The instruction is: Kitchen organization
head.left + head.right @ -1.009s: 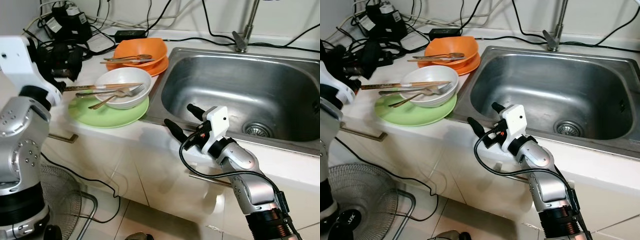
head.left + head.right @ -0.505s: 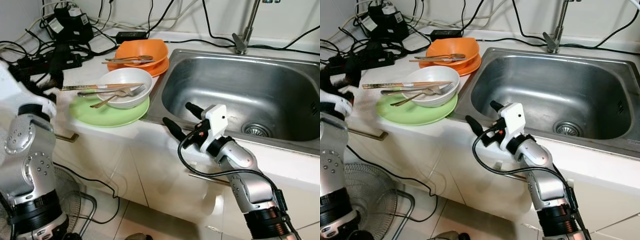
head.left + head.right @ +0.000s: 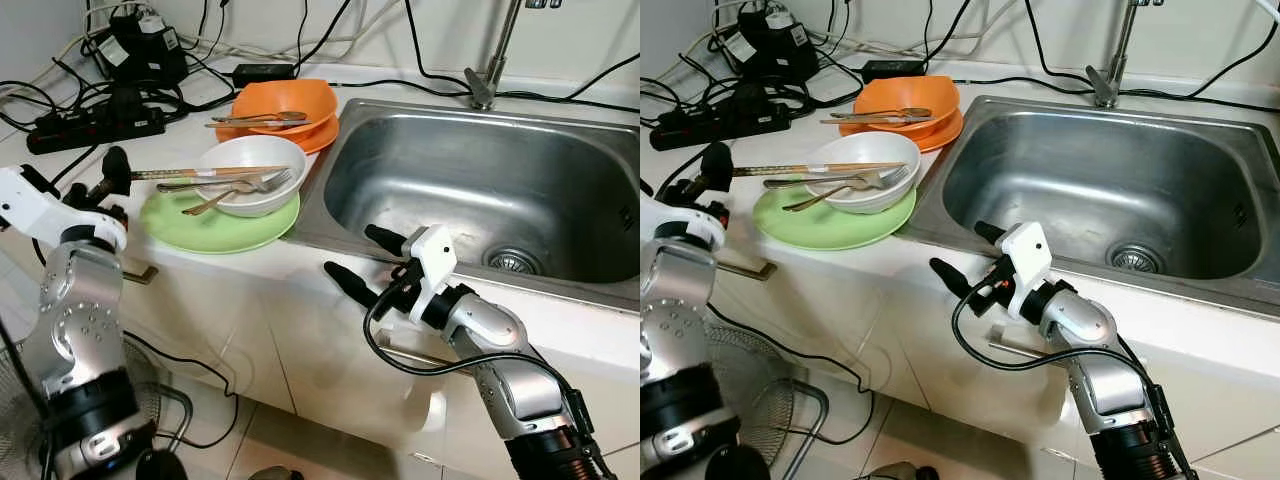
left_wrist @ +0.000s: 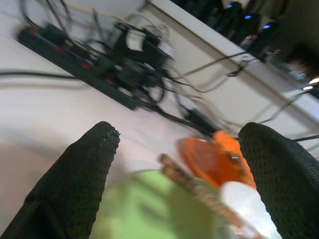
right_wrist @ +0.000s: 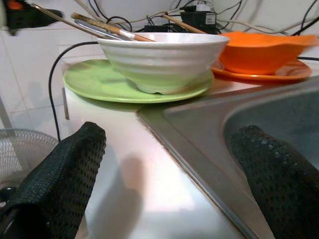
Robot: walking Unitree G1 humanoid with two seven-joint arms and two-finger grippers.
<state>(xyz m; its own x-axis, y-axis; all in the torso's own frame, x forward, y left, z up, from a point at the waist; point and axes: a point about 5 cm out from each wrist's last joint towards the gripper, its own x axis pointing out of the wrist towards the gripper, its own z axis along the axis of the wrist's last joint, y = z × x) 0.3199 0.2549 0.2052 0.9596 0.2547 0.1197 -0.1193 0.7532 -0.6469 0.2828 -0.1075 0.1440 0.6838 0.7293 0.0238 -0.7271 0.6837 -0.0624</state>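
A white bowl (image 3: 250, 175) holding chopsticks (image 3: 190, 173), a fork (image 3: 262, 184) and a spoon sits on a green plate (image 3: 215, 225) on the counter. Behind it an orange bowl (image 3: 285, 100) with utensils rests on an orange plate (image 3: 322, 135). My left gripper (image 3: 90, 185) is open at the counter edge just left of the green plate, pointing at the dishes (image 4: 179, 164). In front of the sink's (image 3: 480, 180) front left corner my right gripper (image 3: 352, 252) stands open and holds nothing; between its fingers lie the counter and the sink's rim.
A faucet (image 3: 485, 75) stands behind the sink, whose drain (image 3: 515, 260) is at its right. A power strip (image 3: 95, 128), chargers and tangled cables cover the back left counter. Below are cabinet fronts with a handle (image 3: 135, 275) and a floor fan (image 3: 760, 380).
My left arm has come down, bringing its gripper from the cables to the counter edge beside the green plate. The right gripper has sunk slightly. The dishes have not moved.
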